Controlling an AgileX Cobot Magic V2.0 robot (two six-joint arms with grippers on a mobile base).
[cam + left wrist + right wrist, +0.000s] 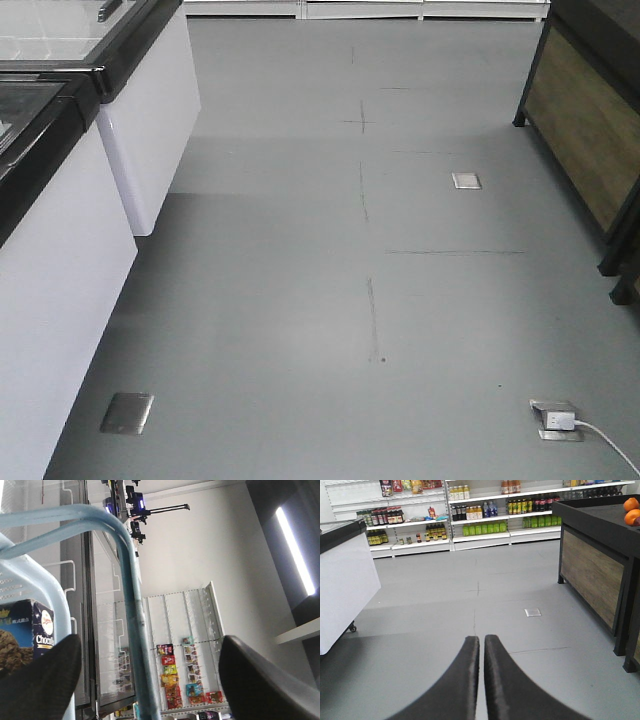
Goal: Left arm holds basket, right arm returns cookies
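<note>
In the left wrist view the light blue basket's handle (131, 595) arches across and runs down between the two black fingers of my left gripper (150, 645). Those fingers stand wide apart, so the gripper is open, with neither seen pressing on the handle. The basket's rim (25, 575) curves at the far left. Inside it stands the navy cookies carton (27, 632), partly hidden behind the left finger (40, 680). My right gripper (481, 639) is shut on nothing and points out over the grey floor. Neither arm appears in the front view.
White chest freezers (60, 270) line the left. A dark wood-panelled counter (590, 130) stands on the right, with oranges (632, 510) on top. Bottle shelves (480, 515) fill the far wall. A floor socket with a white plug (553, 418) and a metal floor plate (127, 412) lie near.
</note>
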